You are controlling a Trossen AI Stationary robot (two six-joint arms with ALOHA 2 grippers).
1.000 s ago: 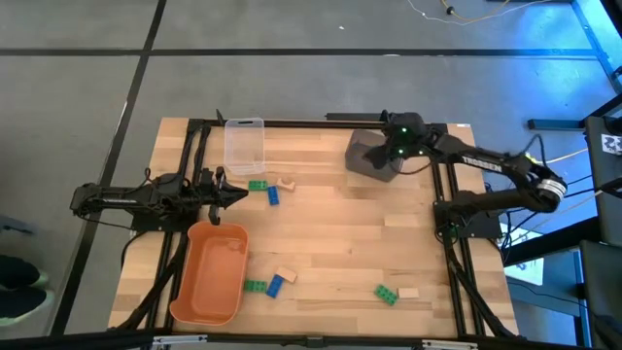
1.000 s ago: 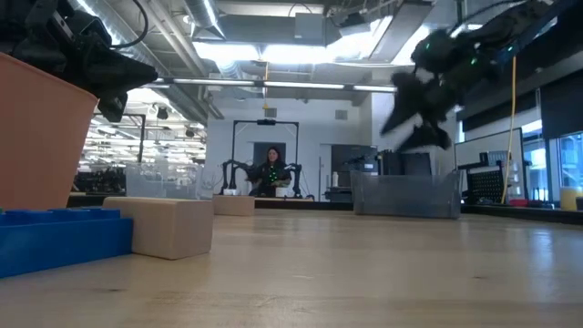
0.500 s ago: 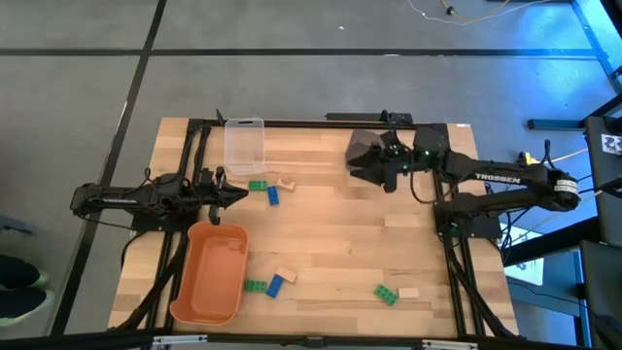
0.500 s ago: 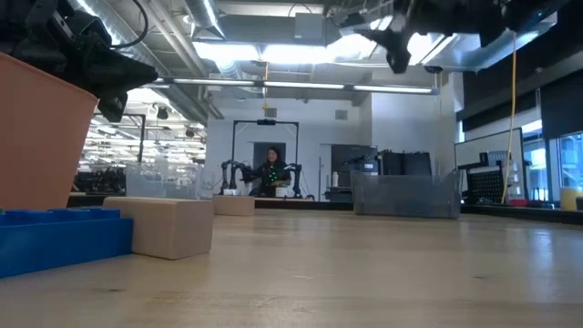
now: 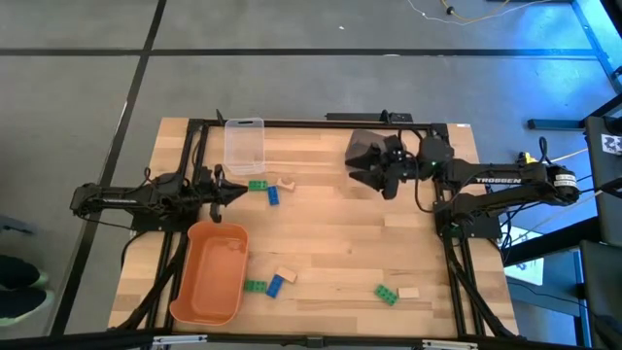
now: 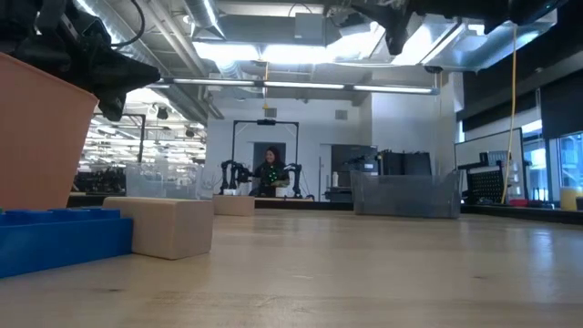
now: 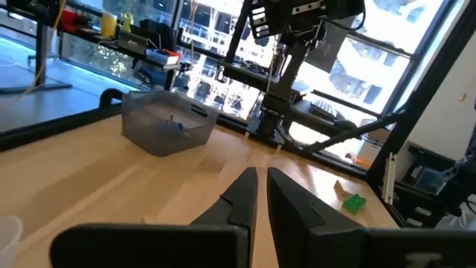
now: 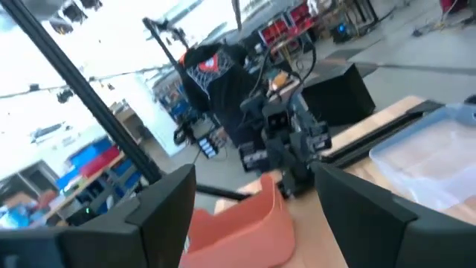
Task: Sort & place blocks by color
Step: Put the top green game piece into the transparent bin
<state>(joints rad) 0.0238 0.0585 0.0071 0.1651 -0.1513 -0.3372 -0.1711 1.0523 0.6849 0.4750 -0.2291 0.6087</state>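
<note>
From above, the right gripper (image 5: 381,167) hangs over the dark grey plastic bin (image 5: 362,148) at the far right of the wooden table (image 5: 330,243), fingers spread and holding nothing. The left gripper (image 5: 236,193) sits at the left edge, pressed together, just past the orange plastic tub (image 5: 209,277). Small toy blocks lie scattered: a green one (image 5: 258,185) and a blue one (image 5: 274,195) near the clear plastic container (image 5: 244,144), more at the near side.

Low view: a blue brick (image 6: 59,239) touches a tan wooden block (image 6: 164,225).

Left wrist view: fingers (image 7: 242,197) nearly touching, grey bin (image 7: 167,126) across the table.

Right wrist view: wide-apart fingers (image 8: 357,205), orange tub (image 8: 238,227) between.
</note>
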